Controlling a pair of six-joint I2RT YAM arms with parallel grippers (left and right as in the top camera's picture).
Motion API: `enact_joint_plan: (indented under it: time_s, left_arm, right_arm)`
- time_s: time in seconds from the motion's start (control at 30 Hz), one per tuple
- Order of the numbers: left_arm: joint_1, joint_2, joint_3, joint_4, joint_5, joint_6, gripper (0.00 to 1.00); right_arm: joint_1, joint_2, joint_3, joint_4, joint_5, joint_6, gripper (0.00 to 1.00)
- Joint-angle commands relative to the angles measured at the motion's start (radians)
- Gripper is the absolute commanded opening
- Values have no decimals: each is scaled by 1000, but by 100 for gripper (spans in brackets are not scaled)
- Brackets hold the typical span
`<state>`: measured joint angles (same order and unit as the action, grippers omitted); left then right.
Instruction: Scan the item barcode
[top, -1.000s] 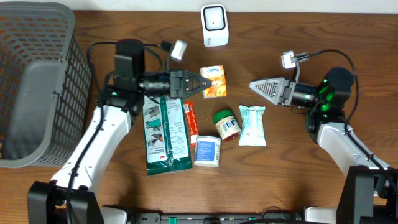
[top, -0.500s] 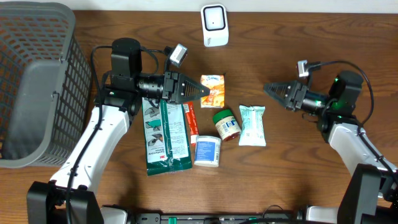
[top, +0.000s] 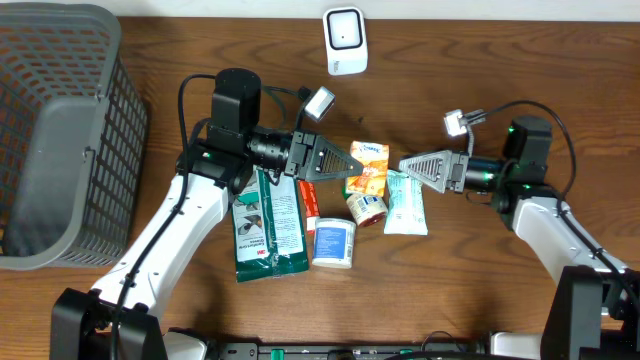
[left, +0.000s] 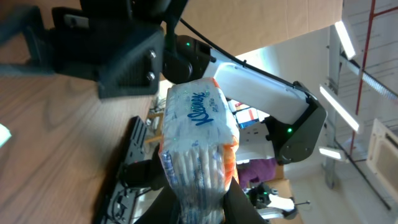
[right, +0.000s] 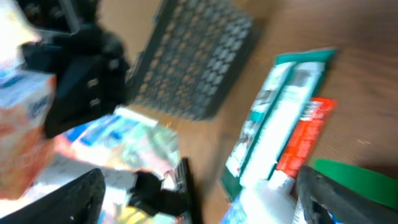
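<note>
The left tool (top: 357, 165) pinches a small, soft orange-and-white pack of paper tissues (top: 372, 160) by one end, lifted above the wooden counter (top: 480, 60) at frame centre. The right tool (top: 412, 163), just right of it, stands spread. The pack is probably light and squashy, so hold its flat sides gently.

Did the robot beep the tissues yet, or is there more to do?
Done: the tissue pack is off the table, pinched in the left gripper. In hand: it hangs in the air by the jar, with the open right gripper close beside it. Left: the pack is not in front of the white scanner at the table's far edge, so the beep looks not yet done.
</note>
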<state>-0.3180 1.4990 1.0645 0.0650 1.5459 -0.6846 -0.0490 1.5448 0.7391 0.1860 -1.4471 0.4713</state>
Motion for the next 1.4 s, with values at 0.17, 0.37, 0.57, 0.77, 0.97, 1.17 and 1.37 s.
enact_joint_plan:
  time_s: [0.17,0.37,0.57,0.77,0.97,1.17,1.37]
  left_arm:
    - [23,6,-2,35,-32,130,7]
    - [86,10,-2,56,-39,101,8]
    - [76,11,-2,53,-39,89,8]
    - [75,11,-2,49,-35,77,8]
    - [74,11,-2,49,-35,79,8]
    - [74,11,-2,49,-36,79,8]
    - [74,11,-2,49,-36,82,8]
  right_arm:
    - [76,-2,3,252,-112,150,39]
    - [77,-2,3,563,-112,404,80]
    - [132,-2,3,867,-72,573,88]
    - [197,-2,3,896,37,586,85]
    - [252,-2,3,978,89,587,76]
    - [273,-2,3,1030,115,591,64]
    - [273,-2,3,1030,167,590,44]
